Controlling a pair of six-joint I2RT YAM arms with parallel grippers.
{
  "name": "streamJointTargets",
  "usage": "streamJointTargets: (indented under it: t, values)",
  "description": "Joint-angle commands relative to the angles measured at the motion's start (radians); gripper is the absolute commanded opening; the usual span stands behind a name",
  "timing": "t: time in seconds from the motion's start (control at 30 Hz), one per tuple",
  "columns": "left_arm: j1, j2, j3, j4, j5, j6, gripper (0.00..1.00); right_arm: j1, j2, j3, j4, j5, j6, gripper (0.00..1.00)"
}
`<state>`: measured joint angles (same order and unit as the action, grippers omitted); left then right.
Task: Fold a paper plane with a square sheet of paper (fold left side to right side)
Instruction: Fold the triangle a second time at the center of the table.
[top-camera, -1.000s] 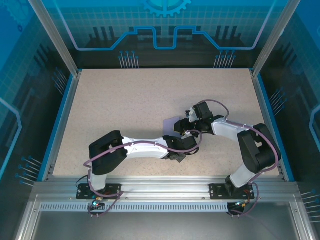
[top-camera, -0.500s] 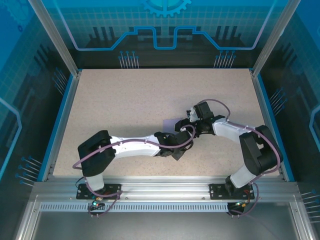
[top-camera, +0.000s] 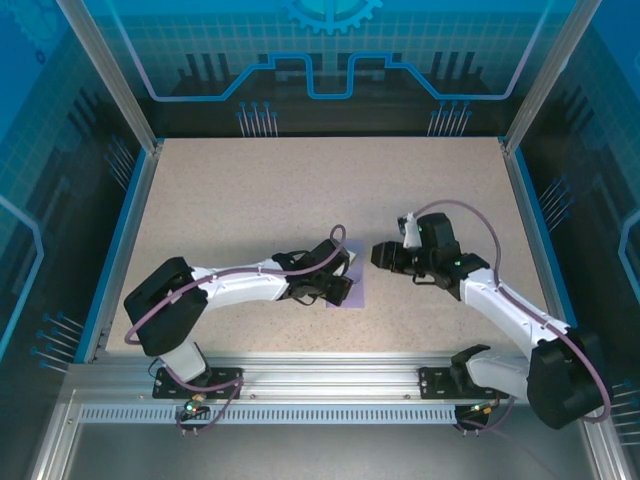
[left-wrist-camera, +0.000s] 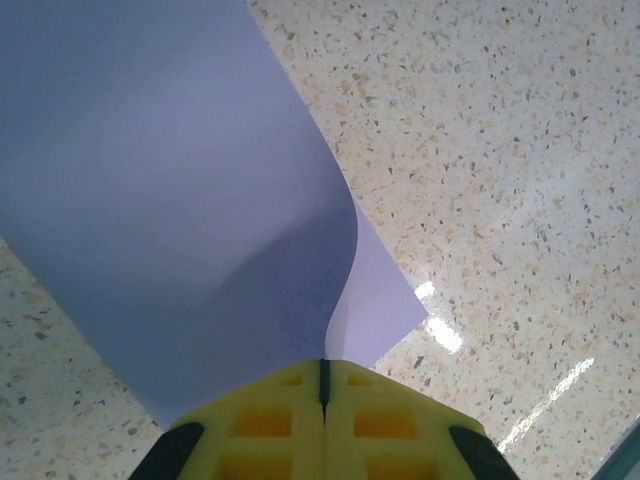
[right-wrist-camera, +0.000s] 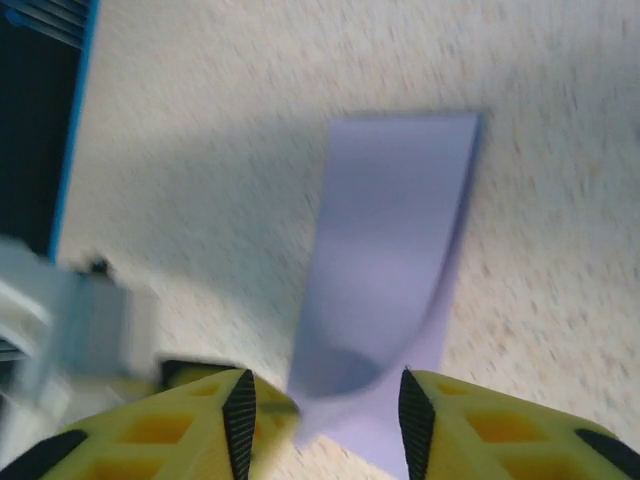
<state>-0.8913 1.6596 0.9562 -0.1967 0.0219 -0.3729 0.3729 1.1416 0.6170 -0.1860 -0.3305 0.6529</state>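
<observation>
- The left gripper (left-wrist-camera: 323, 366) is clamped tight on the near edge of the sheet of paper (left-wrist-camera: 180, 180), which curls up into its jaws.
- The paper's long axis runs away from those jaws across the table (left-wrist-camera: 500, 150).
- The right gripper (right-wrist-camera: 322, 388) is parted and holds nothing, with the paper ahead of it.

Left end effector (left-wrist-camera: 322, 372) has clamped the square sheet of paper (left-wrist-camera: 180, 200); right end effector (top-camera: 378, 256) has backed away.

The paper (left-wrist-camera: 180, 200) is thin, smooth and matt. The surface (left-wrist-camera: 520, 150) looks like speckled stone, smooth and glossy enough to throw glare. The left pincer (left-wrist-camera: 323, 375) has matt yellow moulded plastic fingers. The rail (top-camera: 320, 375) is brushed metal.
</observation>
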Motion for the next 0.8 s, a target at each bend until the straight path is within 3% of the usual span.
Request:
streamJointTargets:
  t: [0.0, 0.13, 0.23, 0.77]
  values:
    - [0.017, -0.029, -0.019, 0.061, 0.09, -0.04, 0.05, 0.046, -0.008, -0.085, 0.009, -0.039, 0.016, 0.32]
    - [0.03, -0.033, -0.025, 0.059, 0.089, -0.042, 0.05, 0.13, 0.006, -0.151, 0.079, -0.004, 0.071, 0.14]
    - [0.039, -0.036, -0.024, 0.042, 0.077, -0.034, 0.05, 0.172, 0.025, -0.174, 0.117, 0.033, 0.112, 0.08]
    - [0.057, -0.022, 0.009, -0.035, 0.005, 0.009, 0.05, 0.287, 0.224, -0.098, 0.132, 0.122, 0.157, 0.04]
